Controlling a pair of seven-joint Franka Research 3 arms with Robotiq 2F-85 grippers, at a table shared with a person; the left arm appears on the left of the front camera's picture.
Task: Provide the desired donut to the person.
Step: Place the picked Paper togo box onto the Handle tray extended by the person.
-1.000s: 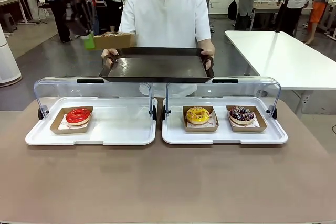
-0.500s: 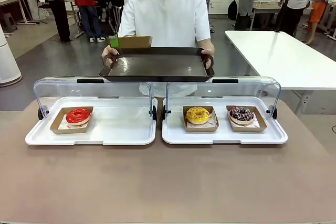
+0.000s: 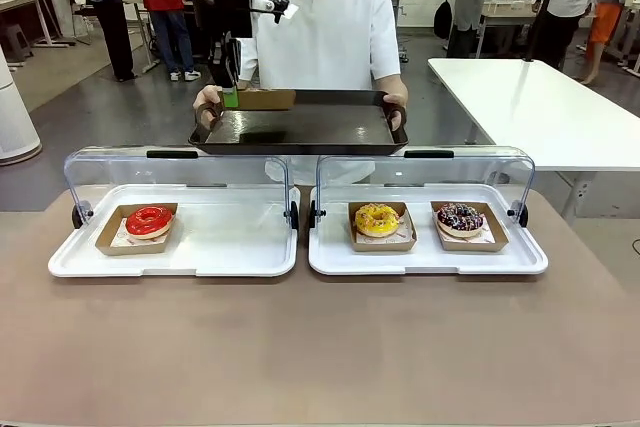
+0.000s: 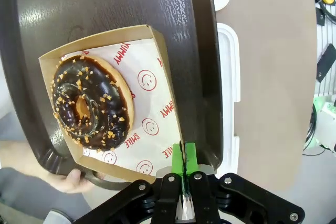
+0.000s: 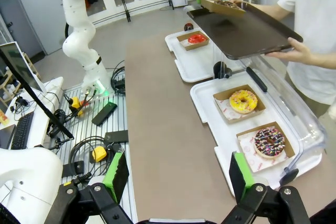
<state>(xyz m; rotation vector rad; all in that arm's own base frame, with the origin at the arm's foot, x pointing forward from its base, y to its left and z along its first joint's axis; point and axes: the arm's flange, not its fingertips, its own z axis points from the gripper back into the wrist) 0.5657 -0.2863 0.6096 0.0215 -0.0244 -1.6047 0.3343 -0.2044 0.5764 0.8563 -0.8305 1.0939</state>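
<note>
The person [image 3: 318, 27] in a white shirt stands at the far side and holds a dark tray [image 3: 300, 129] by both handles. My left gripper [image 3: 232, 97] is shut on the edge of a cardboard donut box [image 3: 266, 99], which is over the tray's far left corner. In the left wrist view the box [image 4: 157, 93] holds a chocolate donut [image 4: 92, 108] with nut bits on printed paper. There the green pads [image 4: 190, 156] pinch the box wall above the tray [image 4: 105, 3], near the person's fingers [image 4: 68, 181]. My right gripper [image 5: 178, 177] stands open, high above the table's near right.
Two white display trays [image 3: 230, 252] [image 3: 420, 259] with raised clear lids sit on the brown table. A red donut [image 3: 149, 219] lies on the left tray. A yellow donut [image 3: 377, 218] and a sprinkled chocolate donut [image 3: 460, 217] lie on the right one. A white table [image 3: 550, 107] stands far right.
My left gripper has carried the box to the right and lower, from beside the tray's left end to over its far left corner. The person has kept the tray still.
</note>
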